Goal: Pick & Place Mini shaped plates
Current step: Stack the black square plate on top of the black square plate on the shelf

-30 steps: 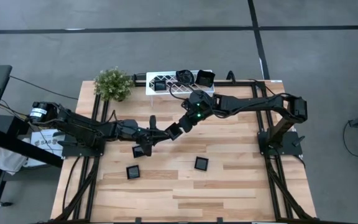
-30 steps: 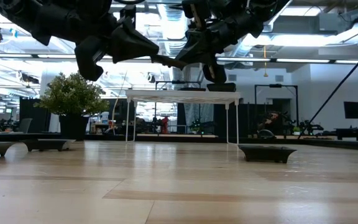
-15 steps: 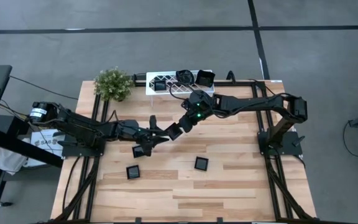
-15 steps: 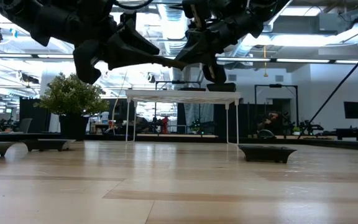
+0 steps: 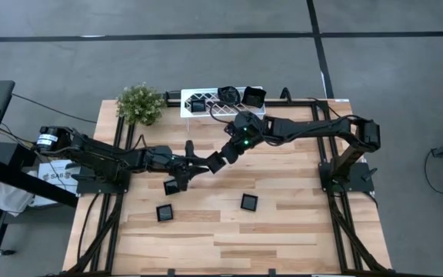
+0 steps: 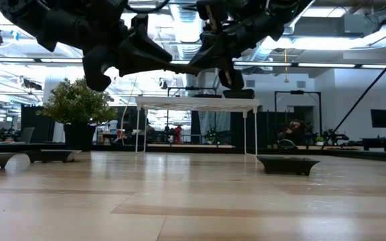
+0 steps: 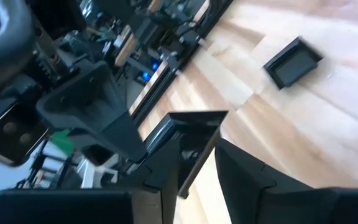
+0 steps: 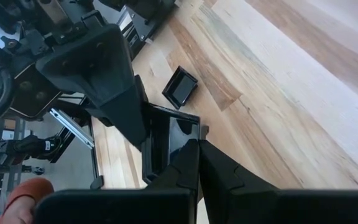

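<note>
Currently, mid-air above tabletop (image 5: 283,231) centre: one square mini plate (image 5: 215,163), pinched by right pincer (image 5: 223,158); left pincer (image 5: 198,163) spread alongside it; three plates on white rack (image 5: 215,110), far edge.

Bare tabletop (image 5: 283,231) beyond three plates (image 5: 249,202)

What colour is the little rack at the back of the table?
White rack, clearest in the high view.
</note>
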Controlling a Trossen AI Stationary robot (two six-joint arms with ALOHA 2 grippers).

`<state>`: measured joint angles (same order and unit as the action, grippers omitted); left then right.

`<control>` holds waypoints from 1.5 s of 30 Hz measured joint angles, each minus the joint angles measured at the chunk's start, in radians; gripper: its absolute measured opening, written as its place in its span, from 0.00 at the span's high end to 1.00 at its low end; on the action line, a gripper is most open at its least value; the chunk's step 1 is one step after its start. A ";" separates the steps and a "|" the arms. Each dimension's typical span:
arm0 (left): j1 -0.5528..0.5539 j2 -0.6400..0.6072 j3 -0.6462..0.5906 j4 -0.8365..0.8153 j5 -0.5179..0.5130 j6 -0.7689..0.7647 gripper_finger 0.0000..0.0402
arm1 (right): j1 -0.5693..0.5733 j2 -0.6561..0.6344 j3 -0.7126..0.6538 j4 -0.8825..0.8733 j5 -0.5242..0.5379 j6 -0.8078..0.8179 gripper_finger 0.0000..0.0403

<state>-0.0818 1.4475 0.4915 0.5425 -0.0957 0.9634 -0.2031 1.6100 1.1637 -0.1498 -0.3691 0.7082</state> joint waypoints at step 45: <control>-0.077 0.001 0.000 0.011 -0.172 0.106 0.67 | -0.001 0.000 0.000 0.001 0.000 0.000 1.00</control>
<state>-0.1585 1.4481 0.4915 0.5537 -0.2677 1.0695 -0.2040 1.6100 1.1637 -0.1486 -0.3695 0.7082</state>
